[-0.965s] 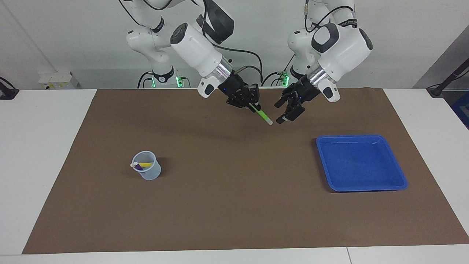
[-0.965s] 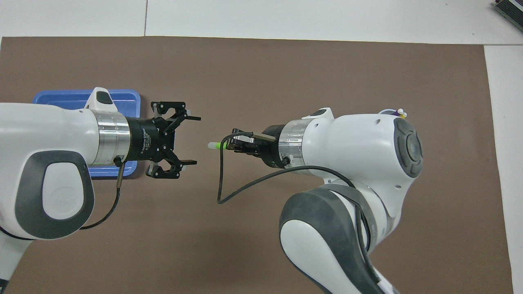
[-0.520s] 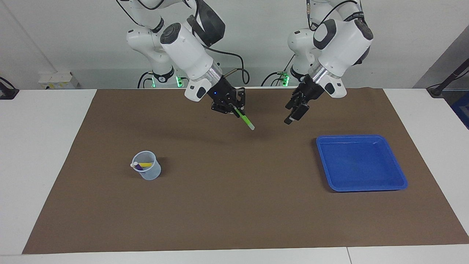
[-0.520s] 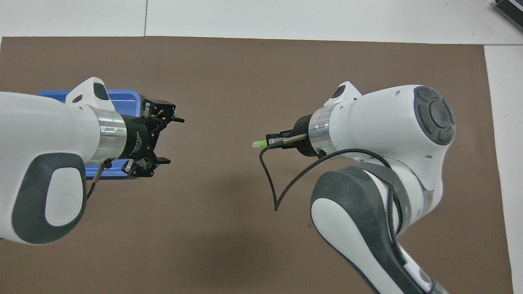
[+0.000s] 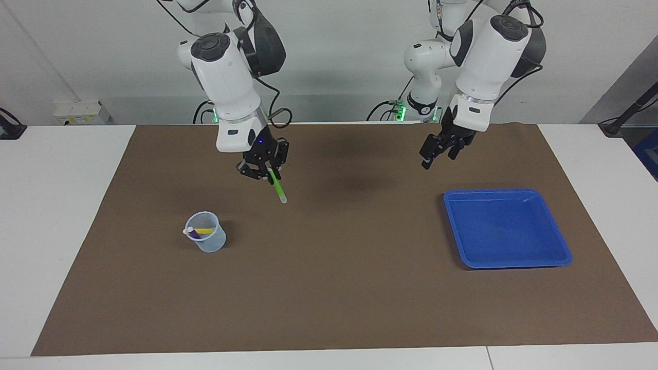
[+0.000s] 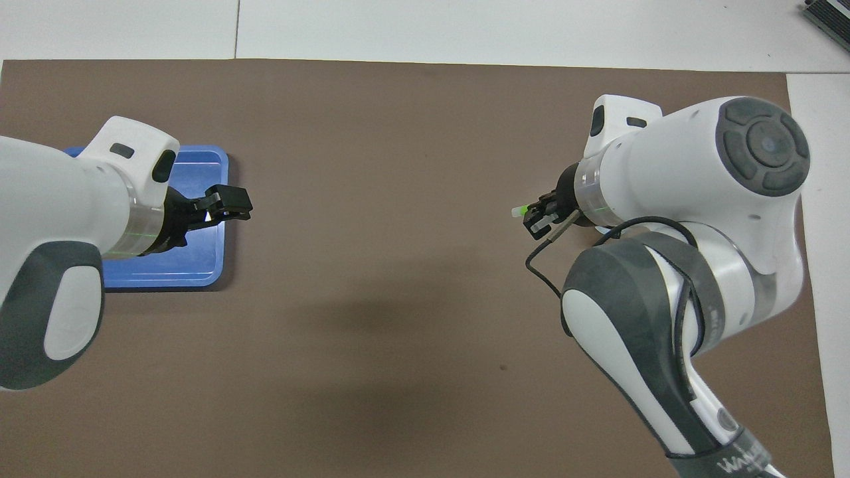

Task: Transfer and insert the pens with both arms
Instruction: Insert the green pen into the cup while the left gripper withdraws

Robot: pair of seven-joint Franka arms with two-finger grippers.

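My right gripper (image 5: 269, 176) (image 6: 539, 218) is shut on the light green pen (image 5: 278, 190) (image 6: 520, 210). The pen slants downward with its pale cap at the low end. It hangs over the brown mat, beside and above a clear cup (image 5: 212, 241). The purple pen (image 5: 194, 234) and the yellow pen (image 5: 205, 230) stand in that cup. The right arm hides the cup in the overhead view. My left gripper (image 5: 432, 156) (image 6: 232, 202) is open and holds nothing. It hangs over the edge of the blue tray (image 5: 506, 262) (image 6: 199, 279) on the side toward the middle of the mat.
A brown mat (image 5: 334, 288) covers most of the white table. The blue tray has nothing in it and lies toward the left arm's end. The cup stands toward the right arm's end.
My right gripper has swung the green pen away from the middle of the mat toward the cup and turned it more downward. My left gripper has drawn back toward the tray, still open.
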